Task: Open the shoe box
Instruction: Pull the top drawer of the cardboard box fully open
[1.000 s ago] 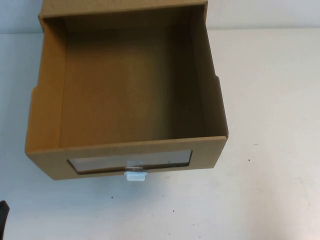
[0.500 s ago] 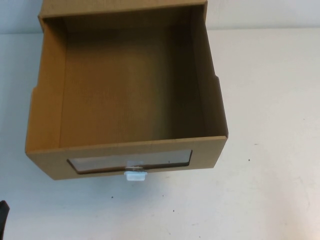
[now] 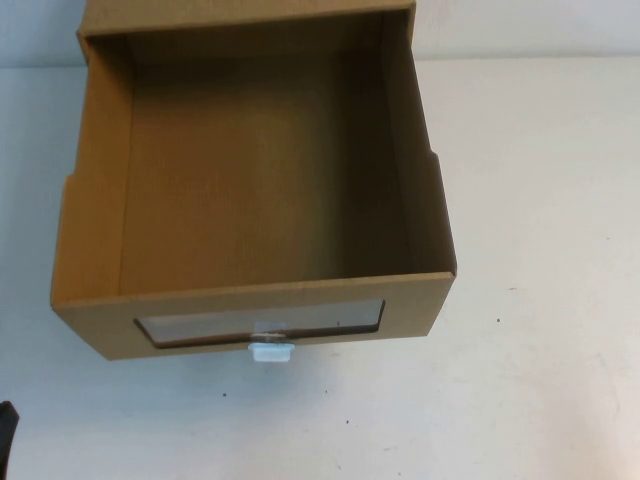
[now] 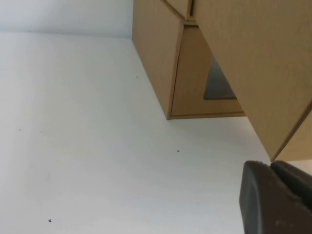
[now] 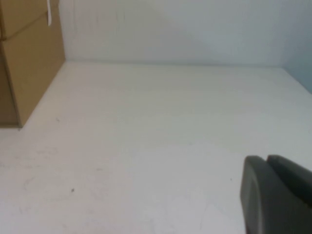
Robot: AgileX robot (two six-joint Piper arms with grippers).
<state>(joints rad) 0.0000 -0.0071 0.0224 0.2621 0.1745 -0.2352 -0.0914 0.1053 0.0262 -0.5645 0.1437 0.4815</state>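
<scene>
the shoe box (image 3: 92,200) sits on the white tabletop (image 3: 545,300), left of centre in the high view and running off that view's far edge. its top is open, and the brown cardboard floor and four inner walls are in full sight. the side walls step down in height partway toward the robot. the front wall faces the robot and carries a long clear window (image 3: 260,322), with a small white pull tab (image 3: 271,350) sticking out just under the middle of it. at the far end a strip of the cardboard outer sleeve (image 3: 240,12) spans the box. the left gripper (image 4: 270,165) hangs low over the tabletop near the box's front left corner, apart from the cardboard, its dark fingers (image 4: 256,200) pressed together on nothing; only a dark sliver of it shows at the near left corner of the high view. the right gripper (image 5: 267,160) is out of the high view, over bare tabletop well apart from the box's right side, its fingers (image 5: 256,195) closed on nothing.
</scene>
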